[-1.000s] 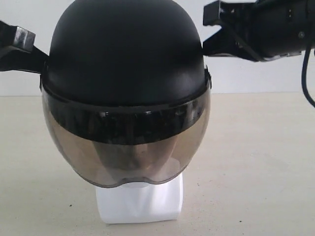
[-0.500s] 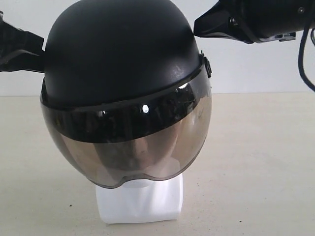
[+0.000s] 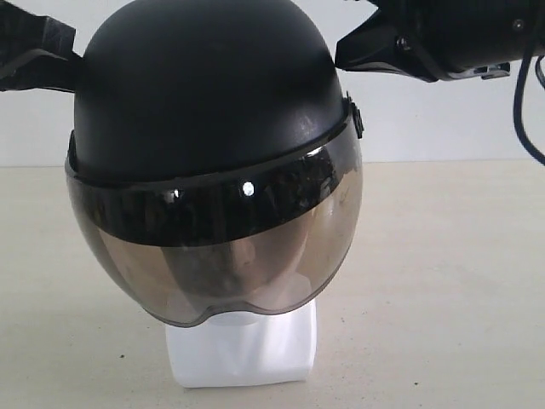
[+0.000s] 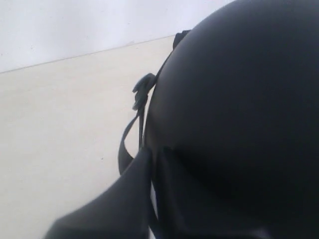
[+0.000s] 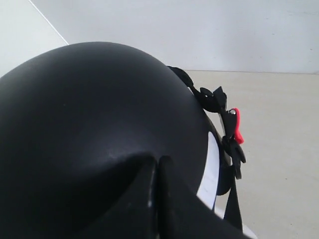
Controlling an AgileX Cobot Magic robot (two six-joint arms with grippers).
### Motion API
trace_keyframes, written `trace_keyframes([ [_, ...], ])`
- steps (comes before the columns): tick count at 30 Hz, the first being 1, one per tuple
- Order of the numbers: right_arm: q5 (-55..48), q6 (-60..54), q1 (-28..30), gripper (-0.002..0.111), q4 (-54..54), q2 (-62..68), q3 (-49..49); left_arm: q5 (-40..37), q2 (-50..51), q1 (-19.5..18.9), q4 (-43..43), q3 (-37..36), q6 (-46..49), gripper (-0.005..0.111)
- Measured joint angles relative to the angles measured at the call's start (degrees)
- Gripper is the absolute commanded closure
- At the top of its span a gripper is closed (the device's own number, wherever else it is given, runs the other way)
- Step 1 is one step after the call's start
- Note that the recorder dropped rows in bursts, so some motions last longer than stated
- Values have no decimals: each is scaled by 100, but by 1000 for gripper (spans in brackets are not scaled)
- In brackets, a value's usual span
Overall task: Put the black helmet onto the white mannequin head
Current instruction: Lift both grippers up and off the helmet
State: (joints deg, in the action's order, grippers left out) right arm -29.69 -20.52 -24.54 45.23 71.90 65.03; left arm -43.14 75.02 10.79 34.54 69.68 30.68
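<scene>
Pressing on the shell from the R side, right pincer (image 5: pixel 158 167) has both fingers shut together, nothing between them, tips against the black helmet (image 3: pixel 213 94) up near the crown. Left pincer (image 4: pixel 153 159) looks shut too, tips on the opposite flank, beside a loose strap (image 4: pixel 127 149). Neither grips anything.

Helmet sits over the white mannequin head (image 3: pixel 243 349). Face shows only dimly through the smoky visor (image 3: pixel 221 256); neck and square base are clear below it, standing on the desk (image 3: pixel 443 281). Red buckle (image 5: pixel 237 127) hangs undone at the rim.

Progress est.: placement approx. done. Shell is canted (visor band runs lower on the left-arm side), so seating prob. incomplete. Left to do: level it, settle it down, lift both pincers off.
</scene>
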Motion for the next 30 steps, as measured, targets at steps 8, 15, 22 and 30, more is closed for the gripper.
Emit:
trace_keyframes([
  [8,-64,152,0,108,-190,0,0,0,202,-14,130,137,106,102],
  [15,-150,297,0,108,-338,0,0,51,255,-36,350,222,331,102],
  [22,-126,424,0,108,-468,0,-194,157,255,-36,482,222,382,102],
  [30,96,464,0,108,-468,13,-504,221,255,-36,861,268,491,102],
])
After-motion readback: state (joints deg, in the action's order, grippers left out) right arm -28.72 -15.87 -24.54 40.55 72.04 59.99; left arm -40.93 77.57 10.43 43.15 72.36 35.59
